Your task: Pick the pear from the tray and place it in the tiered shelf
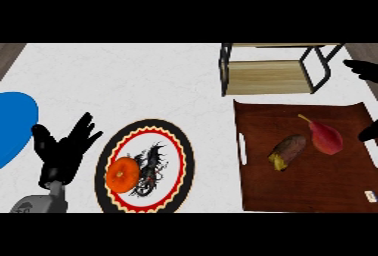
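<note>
- The dark brown wooden tray [347, 120] is lying before the two-level wooden shelf with black metal legs [267, 75].
- The left hand [63, 147] is resting open, fingers spread and holding nothing; of the right hand [363, 69] only dark fingertips are showing, so I cannot tell its state.
- The red pear [326, 137] is lying on the tray beside a brown fruit [288, 150]; it is looking light, smooth and apt to roll, so I would grasp its plump belly.

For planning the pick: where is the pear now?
In the head view, the red pear lies on the brown tray at right, beside a brownish fruit.

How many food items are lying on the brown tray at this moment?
2. A red pear lies toward the tray's right side, stem pointing up-left. A brownish, elongated item lies just left of it. Nothing appears hidden; the orange sits on the plate, not the tray.
</note>
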Controlling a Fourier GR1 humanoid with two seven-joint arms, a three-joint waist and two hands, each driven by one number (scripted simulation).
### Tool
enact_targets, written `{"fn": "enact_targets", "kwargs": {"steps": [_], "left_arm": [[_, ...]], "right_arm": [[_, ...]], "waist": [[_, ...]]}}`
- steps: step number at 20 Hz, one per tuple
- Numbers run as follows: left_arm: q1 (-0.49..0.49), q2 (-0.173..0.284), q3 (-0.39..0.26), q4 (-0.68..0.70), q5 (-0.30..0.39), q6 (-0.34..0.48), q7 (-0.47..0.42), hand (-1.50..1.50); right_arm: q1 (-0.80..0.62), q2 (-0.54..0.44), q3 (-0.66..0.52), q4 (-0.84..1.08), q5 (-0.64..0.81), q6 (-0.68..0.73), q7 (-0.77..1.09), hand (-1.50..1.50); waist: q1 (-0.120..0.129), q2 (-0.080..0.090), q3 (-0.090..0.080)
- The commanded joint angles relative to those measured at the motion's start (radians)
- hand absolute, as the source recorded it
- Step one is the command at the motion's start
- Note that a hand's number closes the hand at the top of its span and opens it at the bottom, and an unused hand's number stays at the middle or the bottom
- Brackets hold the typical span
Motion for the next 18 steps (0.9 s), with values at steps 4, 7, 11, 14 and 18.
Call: {"fn": "enact_targets", "kwargs": {"steps": [4,7,11,14,18], "left_arm": [[0.028,-0.007,0.005,0.021,-0.008,-0.014,0.037,0.0],[0.055,-0.043,-0.017,0.02,-0.032,-0.004,0.006,0.0],[0.076,0.022,0.031,-0.041,0.0,-0.055,0.061,0.0],[0.066,-0.03,0.008,-0.031,-0.038,-0.024,0.038,0.0],[0.081,-0.016,0.026,-0.037,-0.042,-0.037,0.058,0.0]], "right_arm": [[0.115,0.072,0.044,-0.186,0.071,-0.04,0.132,-1.5],[0.116,0.087,0.051,-0.131,0.14,-0.061,0.113,-1.5],[0.164,0.09,0.022,-0.171,0.193,-0.09,0.112,-1.5],[0.222,0.101,0.0,-0.24,0.214,-0.09,0.127,-1.5],[0.164,0.146,-0.003,-0.153,0.267,-0.09,0.107,-1.5]], "waist": [[-0.007,0.004,-0.006],[0.0,0.007,-0.005],[0.001,0.006,-0.005],[-0.004,0.005,-0.005],[0.004,0.007,-0.005]]}}
